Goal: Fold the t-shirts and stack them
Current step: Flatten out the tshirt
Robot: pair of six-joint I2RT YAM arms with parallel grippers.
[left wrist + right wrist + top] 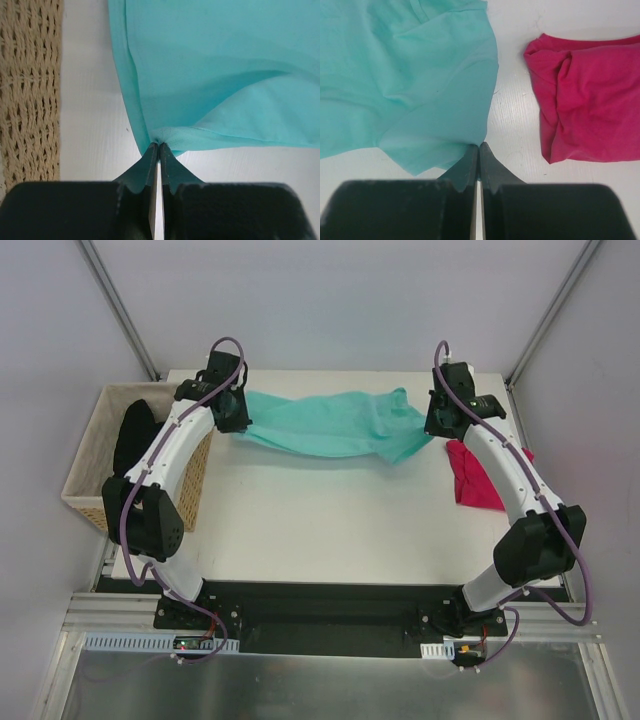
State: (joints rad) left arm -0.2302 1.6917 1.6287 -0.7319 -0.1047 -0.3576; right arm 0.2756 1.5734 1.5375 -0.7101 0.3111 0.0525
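the teal t-shirt (335,423) spans the 12 o'clock end of the worktop (330,525), pulled out between my two claws and sagging in the middle. my left claw (158,146) is at 11 o'clock, tips pressed together on a gathered edge of the teal cloth. my right claw (479,146) is at 1 o'clock, pinching the opposite edge the same way. both arms rise from their bases at 6 o'clock: the left arm (175,450) bows outward toward 9, the right arm (515,475) toward 3, and the wrists turn inward to face each other. the magenta t-shirt (585,100) lies folded on the worktop at 3 o'clock, just beside my right arm and apart from the teal one. at 9 o'clock, off the worktop's edge, the woven basket (85,455) holds bunched black cloth (133,435).
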